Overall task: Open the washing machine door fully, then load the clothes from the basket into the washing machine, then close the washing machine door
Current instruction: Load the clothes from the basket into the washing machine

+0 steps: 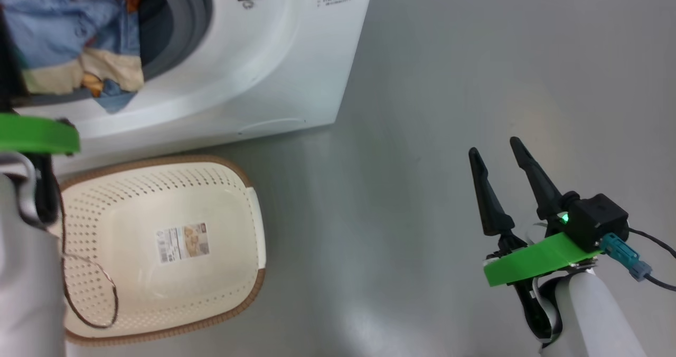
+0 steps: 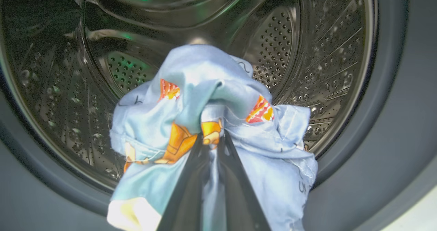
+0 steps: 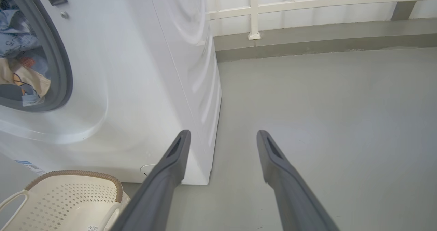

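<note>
At washing machine [image 1: 296, 56] mouth: left hand [image 2: 212, 141] pinches clothes [image 2: 191, 87] | right hand [image 1: 494, 147] spread, empty, over floor [image 1: 475, 56]

- A bare laundry corner: a big white front-loading washing machine [image 3: 136, 87] on a smooth grey floor [image 3: 324, 104].
- Beside it, a cream perforated plastic basket [image 1: 132, 188]; a white railing [image 3: 307, 3] behind.

The fingertips of the left end effector [image 2: 213, 139] are buried in folds of the clothes [image 2: 205, 84] clamped between them. In the head view the washing machine [image 1: 274, 56] is cut off by the top edge, and the basket [image 1: 211, 188] is partly covered by a pale forearm [image 1: 26, 283] — the print on its sticker [image 1: 182, 242] is too small to be read.
</note>
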